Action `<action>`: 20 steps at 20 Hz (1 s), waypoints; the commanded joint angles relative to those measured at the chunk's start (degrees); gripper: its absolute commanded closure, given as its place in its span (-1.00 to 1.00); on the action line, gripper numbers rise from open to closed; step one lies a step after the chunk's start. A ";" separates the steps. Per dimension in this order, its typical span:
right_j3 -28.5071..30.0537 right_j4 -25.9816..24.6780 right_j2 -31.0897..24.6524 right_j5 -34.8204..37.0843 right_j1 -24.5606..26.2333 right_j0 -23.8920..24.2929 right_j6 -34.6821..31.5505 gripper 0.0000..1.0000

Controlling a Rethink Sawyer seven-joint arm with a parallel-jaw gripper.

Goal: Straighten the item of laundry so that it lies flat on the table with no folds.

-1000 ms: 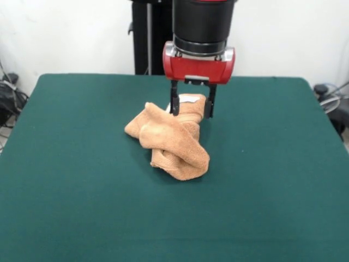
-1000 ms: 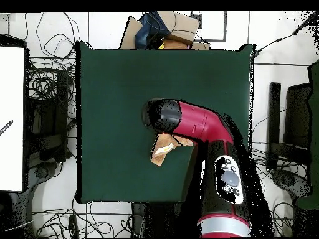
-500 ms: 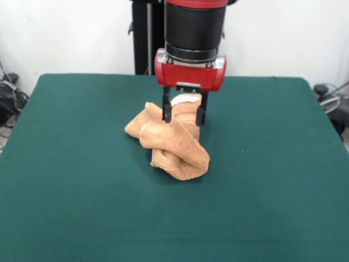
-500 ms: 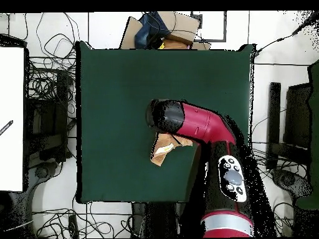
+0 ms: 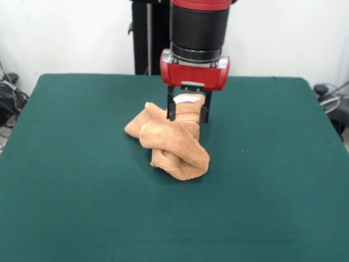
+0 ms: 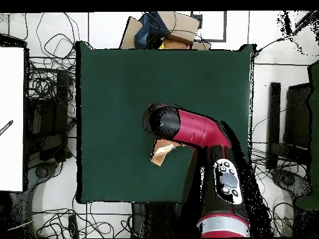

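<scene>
The tan towel lies bunched and folded over itself near the middle of the dark green table. A white tag shows at its far top edge. My gripper hangs straight down over the towel's far, raised part. Its two black fingers are apart and stand on either side of that fold, well above the table. In the overhead view the red arm covers the gripper, and only a tan corner of the towel shows beside it.
The robot's black pedestal stands behind the table's far edge. Cables and dark gear lie off the table's left edge and right edge. A cardboard box lies beyond one table edge in the overhead view.
The gripper shifted left and slightly down over the towel, then came back a little to the right. Its fingers stay equally apart. The towel has not moved.
</scene>
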State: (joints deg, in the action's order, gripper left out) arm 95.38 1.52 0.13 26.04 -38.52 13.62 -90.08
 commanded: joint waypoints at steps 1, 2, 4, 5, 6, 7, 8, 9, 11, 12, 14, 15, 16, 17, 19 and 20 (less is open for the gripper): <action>5.39 -4.07 -1.15 -4.89 0.20 -2.37 -7.18 -1.00; 5.70 -3.93 -1.82 -5.53 0.63 -1.78 -7.03 -1.00; 5.29 -4.09 -2.62 -6.33 1.41 -1.01 -6.33 -1.00; 4.80 -4.18 -2.65 -6.42 1.65 -0.83 -5.99 -1.00; 4.89 -4.21 -2.73 -7.02 1.75 -0.69 -6.05 -1.00; 4.65 -4.08 -2.83 -7.09 1.95 -0.49 -5.97 -1.00; 4.76 -3.98 -2.94 -7.28 1.94 -0.24 -5.92 -1.00; 4.82 -3.73 -3.20 -6.97 1.74 0.11 -5.71 -1.00; 5.45 -3.23 -3.76 -5.83 0.71 0.97 -5.06 -1.00; 5.71 -2.99 -4.03 -5.05 0.15 1.40 -4.64 -1.00; 5.58 -2.62 -4.38 -3.95 -0.36 2.17 -4.11 -1.00; 5.42 -2.63 -4.50 -3.61 -0.33 2.45 -3.84 -1.00; 4.82 -2.74 -4.44 -3.09 -0.11 2.57 -3.52 -1.00; 4.21 -2.86 -4.39 -2.57 0.10 2.70 -3.19 -1.00; 4.06 -3.69 -4.15 -3.69 0.97 2.91 -3.01 -1.00; 3.67 -4.27 -3.78 -4.36 1.57 2.69 -2.97 -1.00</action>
State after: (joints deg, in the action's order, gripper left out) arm 96.34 1.20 0.19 22.97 -38.24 15.44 -90.08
